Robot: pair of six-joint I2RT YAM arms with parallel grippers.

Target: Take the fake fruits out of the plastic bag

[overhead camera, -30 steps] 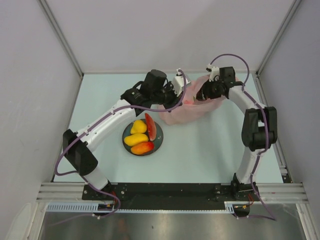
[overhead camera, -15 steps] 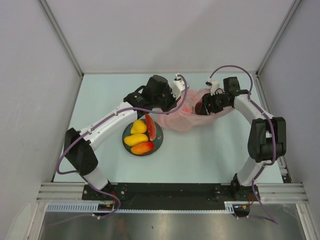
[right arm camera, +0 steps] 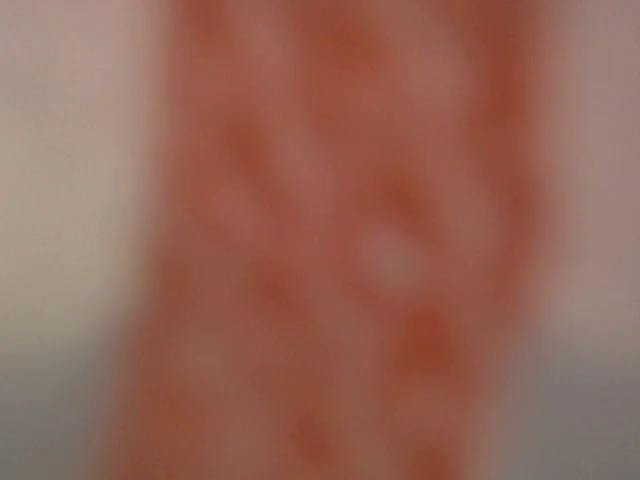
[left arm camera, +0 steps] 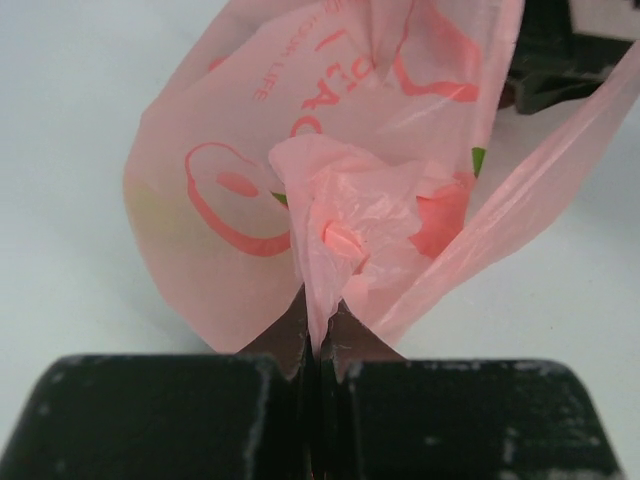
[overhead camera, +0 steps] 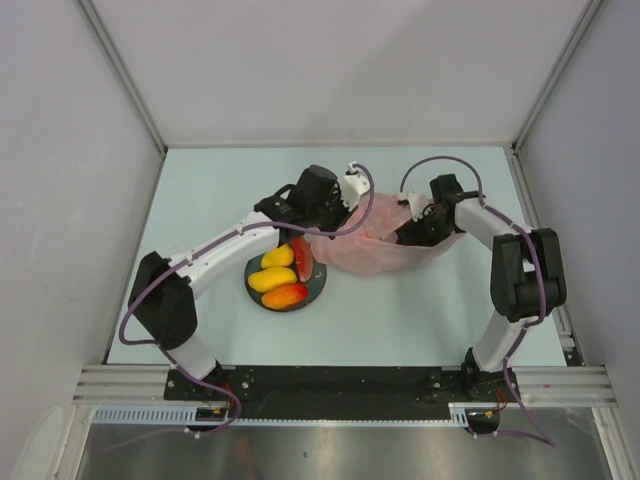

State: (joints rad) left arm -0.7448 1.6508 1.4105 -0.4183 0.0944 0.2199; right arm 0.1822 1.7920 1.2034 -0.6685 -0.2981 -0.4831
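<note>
- Left gripper: jaws closed, pinching a fold of the plastic bag.
- Right gripper: finger state cannot be told; its wrist view is a red-pink blur.
- Change: both arms sit lower, the bag is drawn toward frame centre, and the right gripper is now at its mouth.
- 4 fake fruits: on the plate, centre-left.
- Judgement: another retrieval is likely starting.

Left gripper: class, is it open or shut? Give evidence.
Shut: the left gripper pinches a fold of the pink plastic bag, its black fingers meeting in the left wrist view.
</note>
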